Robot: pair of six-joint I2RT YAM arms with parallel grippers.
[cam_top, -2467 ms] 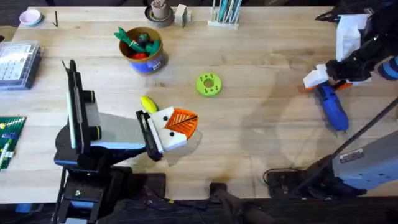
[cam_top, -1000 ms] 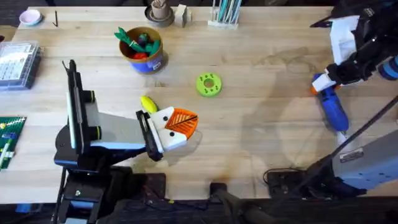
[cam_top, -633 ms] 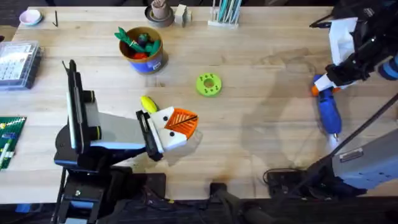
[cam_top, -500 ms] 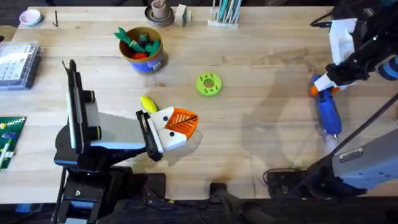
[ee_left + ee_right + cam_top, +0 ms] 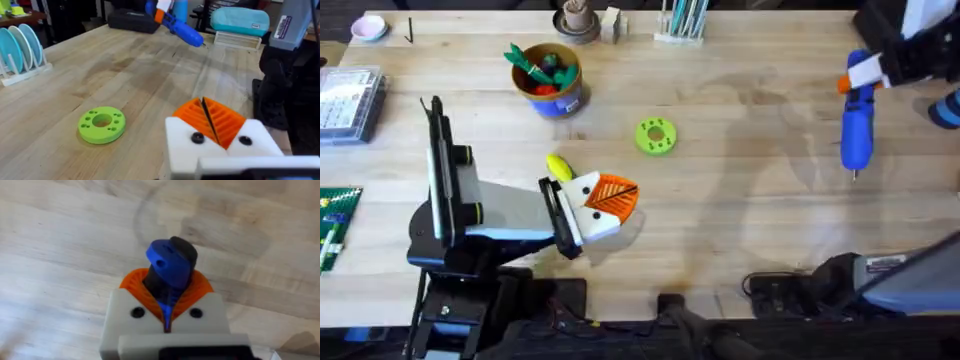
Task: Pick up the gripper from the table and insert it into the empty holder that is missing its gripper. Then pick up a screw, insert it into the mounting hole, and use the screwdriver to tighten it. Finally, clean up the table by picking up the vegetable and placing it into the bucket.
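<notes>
The right hand (image 5: 873,75) is clamped on the screwdriver (image 5: 856,125) at its upper end, carrying it clear above the far right of the bench (image 5: 740,210). Rigid, smooth and probably top-heavy, it may swing; a grip nearer mid-body would steady it. The left hand (image 5: 605,205) is closed on nothing.

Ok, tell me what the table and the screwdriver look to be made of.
Table: apparently wood with a matte pale finish, going by the visible grain and plank seams. Screwdriver: probably smooth blue plastic with a slight sheen, and a thin metal-looking bit at its end.
</notes>
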